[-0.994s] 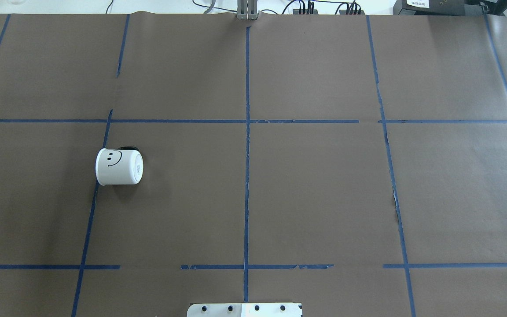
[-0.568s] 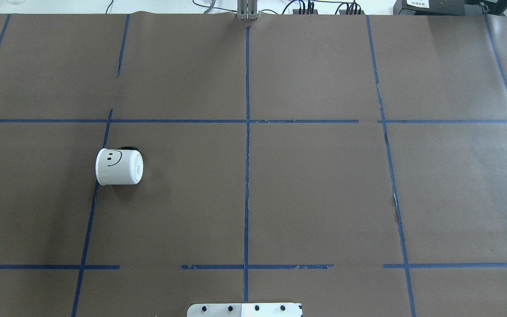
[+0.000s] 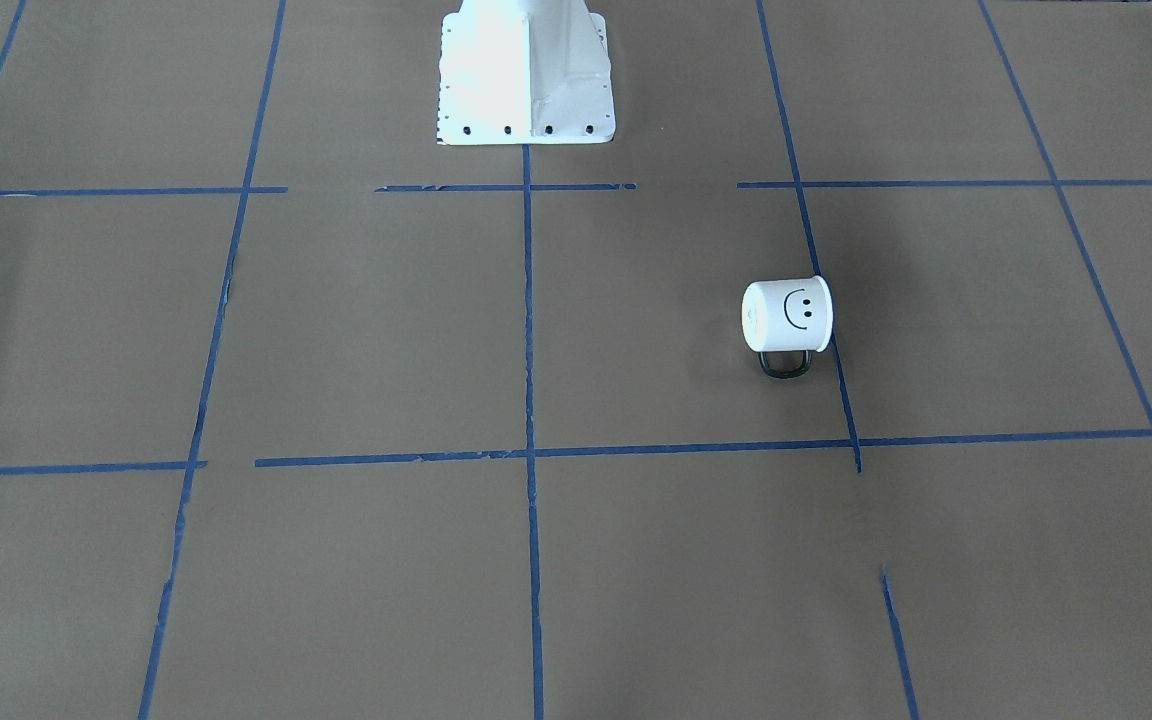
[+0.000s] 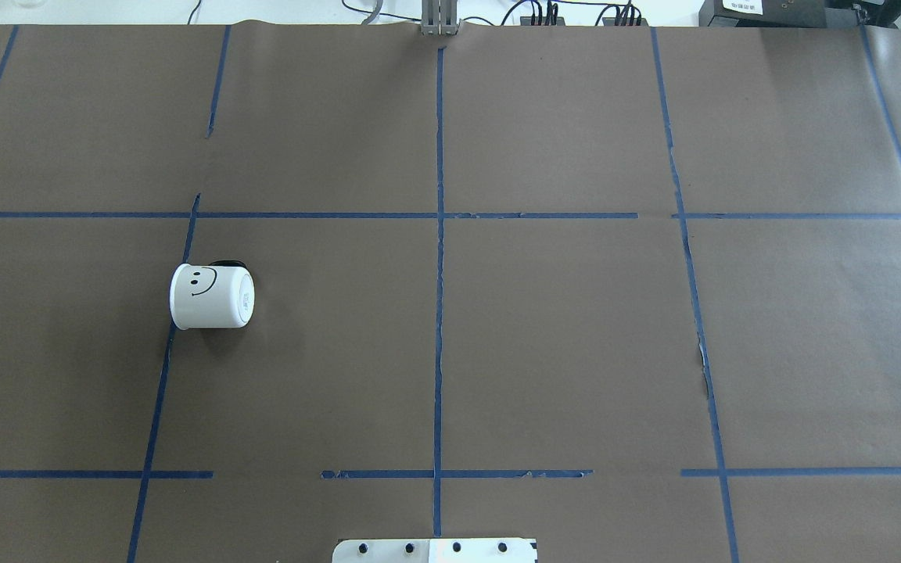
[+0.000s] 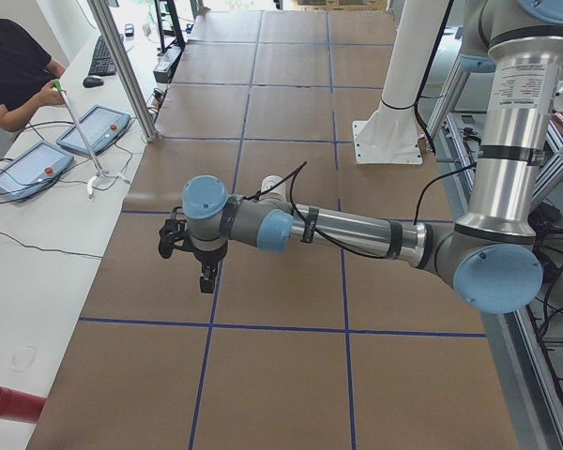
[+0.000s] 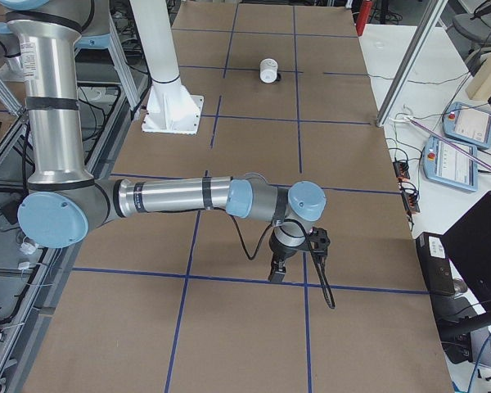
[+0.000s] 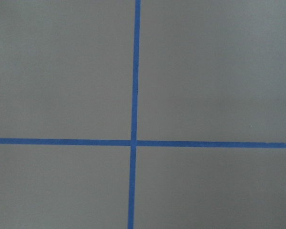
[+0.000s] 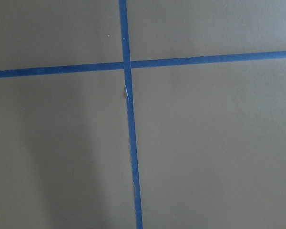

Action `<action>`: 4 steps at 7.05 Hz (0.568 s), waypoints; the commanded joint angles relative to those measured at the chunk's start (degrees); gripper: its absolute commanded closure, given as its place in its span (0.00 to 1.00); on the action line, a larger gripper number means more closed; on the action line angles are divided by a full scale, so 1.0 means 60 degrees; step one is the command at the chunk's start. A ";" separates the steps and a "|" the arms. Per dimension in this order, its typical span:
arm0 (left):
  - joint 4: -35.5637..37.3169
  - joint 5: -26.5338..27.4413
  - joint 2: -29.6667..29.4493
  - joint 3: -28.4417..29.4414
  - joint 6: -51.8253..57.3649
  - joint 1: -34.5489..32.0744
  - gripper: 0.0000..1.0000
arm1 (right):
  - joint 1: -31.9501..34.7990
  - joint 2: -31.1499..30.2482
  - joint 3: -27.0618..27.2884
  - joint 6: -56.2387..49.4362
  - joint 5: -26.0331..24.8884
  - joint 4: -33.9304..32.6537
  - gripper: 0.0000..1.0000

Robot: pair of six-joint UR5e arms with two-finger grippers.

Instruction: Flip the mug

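Mug (image 4: 210,296) is seen lying on its side on the brown-papered worktop (image 4: 576,352), in the robot's left half and about midway between the robot's edge and the operators' edge. The smiley face is turned upward, the dark handle (image 3: 786,364) is pointed toward the operators' edge, and the flat base is turned toward the middle of the worktop. One of the blue tape lines (image 4: 439,313) is touched by the end of the mug nearest the left edge. The white base plate (image 3: 526,80) is fixed at the middle of the robot's edge, well apart from the mug. The left pincer (image 5: 206,278) is held pointing down above a tape crossing near the left edge, and part of the mug is hidden behind that arm in the left side view. The right pincer (image 6: 276,273) is held the same way near the right edge, well apart from the mug. Whether either pincer is released or clenched cannot be told. Control tablets (image 5: 94,129) are laid beyond the operators' edge.
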 commanded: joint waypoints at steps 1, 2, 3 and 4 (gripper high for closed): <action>-0.1124 -0.0017 -0.0445 -0.0082 -0.1320 0.0720 0.00 | 0.0000 0.0000 0.0000 0.0000 0.0000 0.0000 0.00; -0.2220 -0.0119 -0.0372 0.0005 -0.2253 0.0969 0.00 | 0.0000 0.0000 0.0000 0.0000 0.0000 0.0000 0.00; -0.3275 -0.0294 -0.0154 0.0035 -0.3394 0.1450 0.00 | 0.0000 0.0000 0.0000 0.0000 0.0000 0.0000 0.00; -0.4823 -0.0296 0.0298 0.0195 -0.4145 0.1759 0.00 | 0.0000 0.0000 0.0000 0.0000 0.0000 0.0000 0.00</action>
